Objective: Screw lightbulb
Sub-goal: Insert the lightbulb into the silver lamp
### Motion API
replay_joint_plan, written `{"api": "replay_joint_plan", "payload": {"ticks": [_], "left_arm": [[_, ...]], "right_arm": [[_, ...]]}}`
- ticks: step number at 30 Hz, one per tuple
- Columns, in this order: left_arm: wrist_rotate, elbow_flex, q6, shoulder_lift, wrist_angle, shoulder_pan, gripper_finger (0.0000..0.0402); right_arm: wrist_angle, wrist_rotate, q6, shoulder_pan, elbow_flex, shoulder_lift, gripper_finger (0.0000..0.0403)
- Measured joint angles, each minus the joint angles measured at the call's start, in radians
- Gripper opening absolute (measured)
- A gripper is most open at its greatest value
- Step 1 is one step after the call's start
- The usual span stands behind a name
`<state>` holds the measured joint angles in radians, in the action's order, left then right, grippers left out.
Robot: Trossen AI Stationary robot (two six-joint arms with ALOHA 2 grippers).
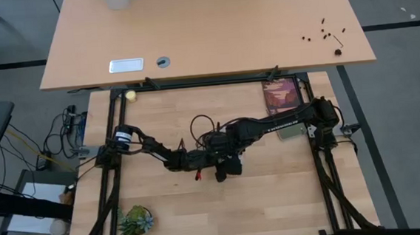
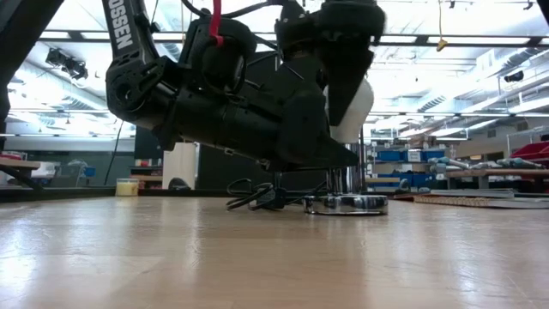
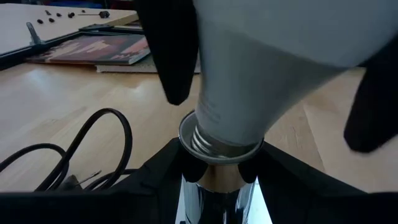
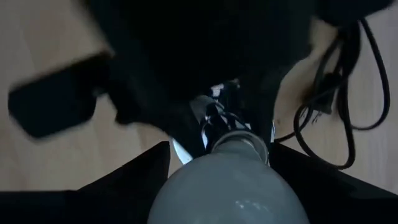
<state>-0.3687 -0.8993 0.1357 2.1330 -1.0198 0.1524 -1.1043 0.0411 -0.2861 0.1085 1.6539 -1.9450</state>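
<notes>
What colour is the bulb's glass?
White, seen best in the left wrist view: the lightbulb.

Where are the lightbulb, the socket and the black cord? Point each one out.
lightbulb [image 3: 249, 81]: left wrist view, on its white tapering neck.
socket [image 2: 346, 204]: low view, on its round silvery base.
black cord [image 3: 81, 149]: left wrist view, on its loop.

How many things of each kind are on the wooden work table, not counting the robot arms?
Lightbulb: 1
Silvery socket with black cord: 1
Small green plant: 1
Book or picture card: 1
Small yellow ball: 1
Total: 5
</notes>
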Motion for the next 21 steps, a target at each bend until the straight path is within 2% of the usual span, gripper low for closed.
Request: {"api": "replay_joint_plan", "payload": {"ticks": [5,11,21], "left_arm": [[0.007,0.000,-0.002,0.000,0.001,0.001,0.0184],[0.011,0.000,-0.024,0.000,0.002,0.012,0.0184],[0.015,0.000,-0.001,0.000,0.005,0.014,0.0184]], "right_arm": [[0.034,0.008,-0.104,-0.012,0.000,0.000,0.0264],[0.031,-0.002,-0.163,-0.033,0.000,0.000,0.0280],[0.042,0.000,-0.298,-0.045,-0.019,0.003,0.0278]]}}
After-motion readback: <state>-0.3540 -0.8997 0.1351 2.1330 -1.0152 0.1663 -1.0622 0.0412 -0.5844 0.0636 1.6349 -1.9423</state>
